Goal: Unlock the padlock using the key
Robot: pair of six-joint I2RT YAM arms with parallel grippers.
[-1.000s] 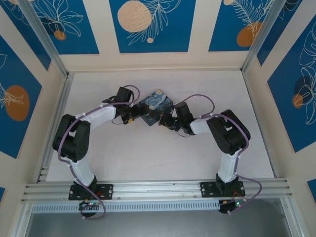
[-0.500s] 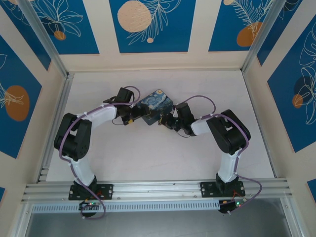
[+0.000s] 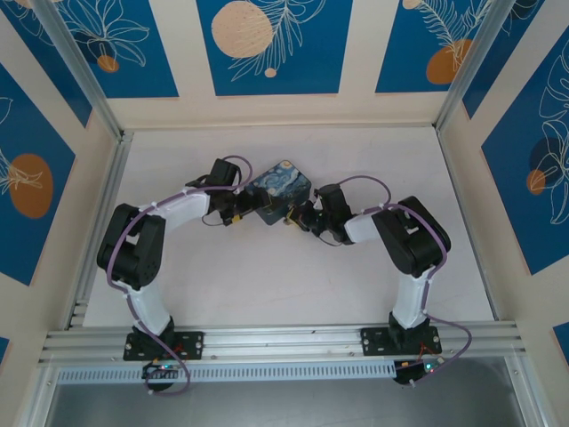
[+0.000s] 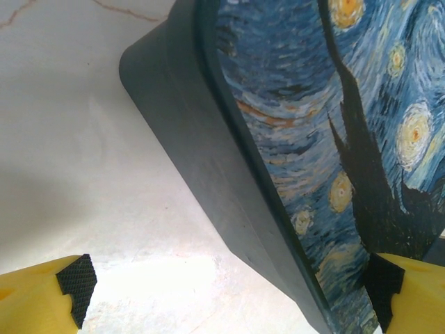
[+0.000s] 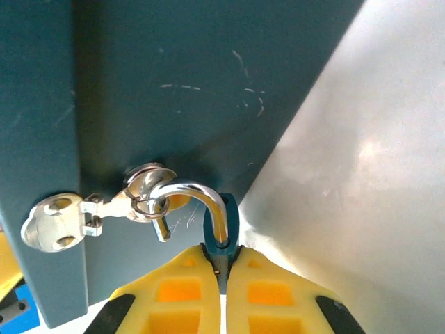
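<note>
The step in hand looks like turning the key in the lock. The Starry Night tin (image 3: 281, 187) lies mid-table (image 3: 267, 285), a little toward the far edge. The padlock (image 5: 231, 219) hangs at the side wall that faces the right arm. The right gripper (image 5: 222, 256) is pinched shut on the key at the underside of the padlock's dark blue body. The silvery shackle (image 5: 189, 189) is hooked through the ring of the tin's hasp (image 5: 59, 221). Its short leg seems to end free (whether it has sprung I cannot tell).

The left gripper (image 4: 229, 287) stands wide open, straddling a corner of the tin, with one pad (image 4: 75, 282) clear of the dark wall.

Next, I judge, the yellow fingers will let go of the key, which is already in the keyhole.
</note>
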